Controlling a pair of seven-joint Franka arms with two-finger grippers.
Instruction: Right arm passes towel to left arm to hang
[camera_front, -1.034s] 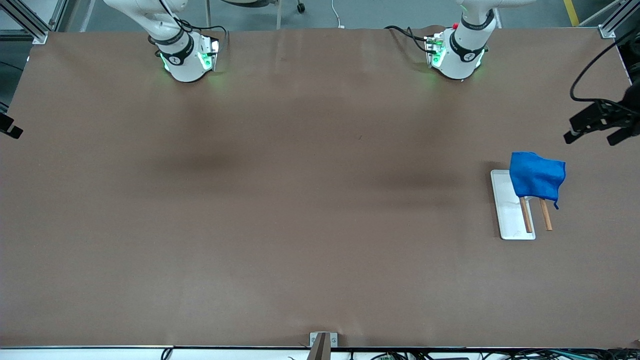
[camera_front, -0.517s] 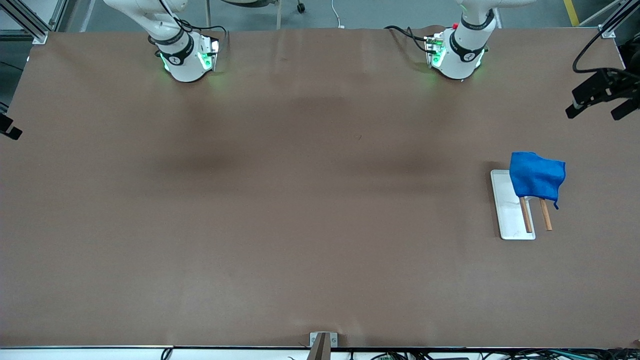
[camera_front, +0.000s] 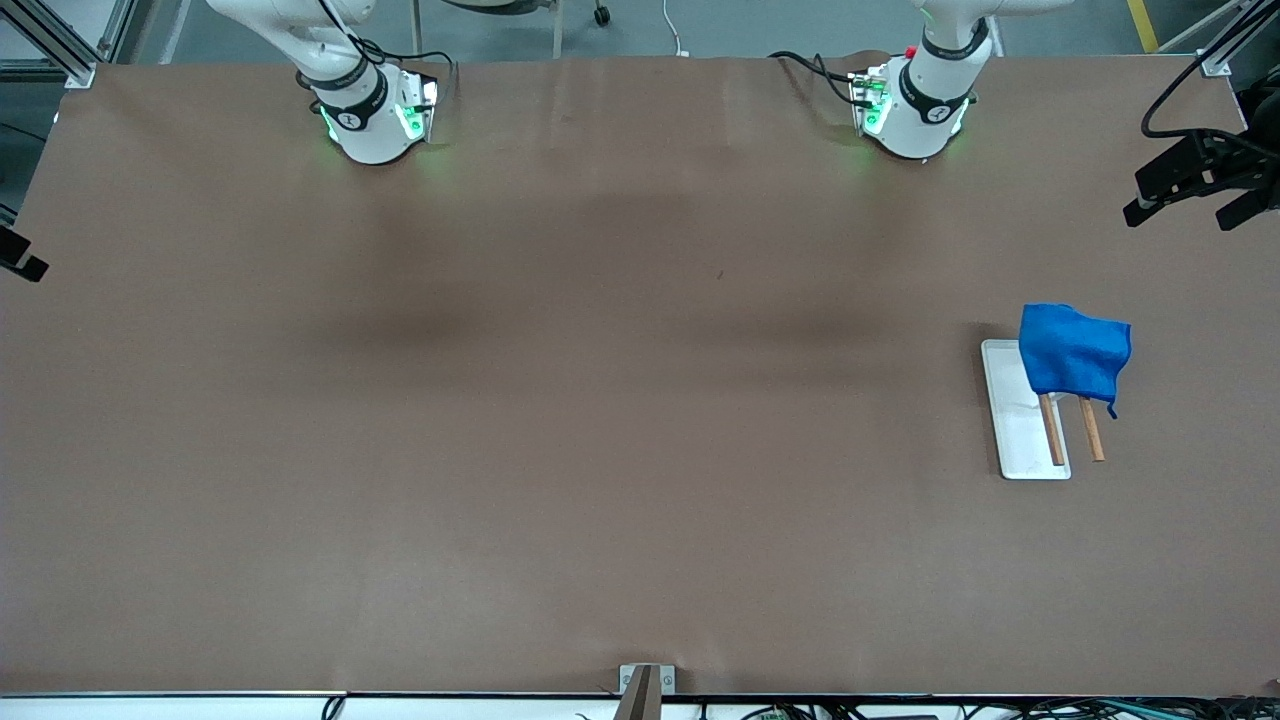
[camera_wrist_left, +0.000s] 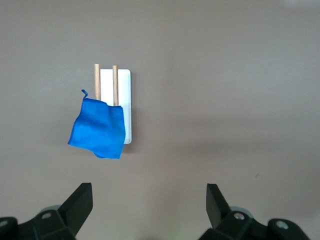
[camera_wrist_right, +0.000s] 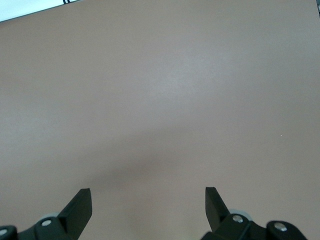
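Observation:
The bright blue towel (camera_front: 1073, 355) hangs draped over the two wooden bars (camera_front: 1092, 430) of the white tray (camera_front: 1012, 430), toward the left arm's end of the table. It also shows in the left wrist view (camera_wrist_left: 97, 129) with its loop at one corner. My left gripper (camera_front: 1183, 205) is open and empty, high over the table's edge at that end, apart from the towel; its open fingers show in its own view (camera_wrist_left: 148, 200). My right gripper (camera_front: 20, 262) shows only partly at the right arm's end; in its own view (camera_wrist_right: 148, 200) it is open over bare table.
The brown table (camera_front: 600, 400) carries only the tray and towel. A small metal bracket (camera_front: 640, 685) sits at the table edge nearest the front camera. Both arm bases (camera_front: 375, 120) (camera_front: 915, 115) stand along the edge farthest from it.
My left gripper has drawn away from the towel toward the table's corner by the left arm's base. The towel, tray and right gripper have stayed in place.

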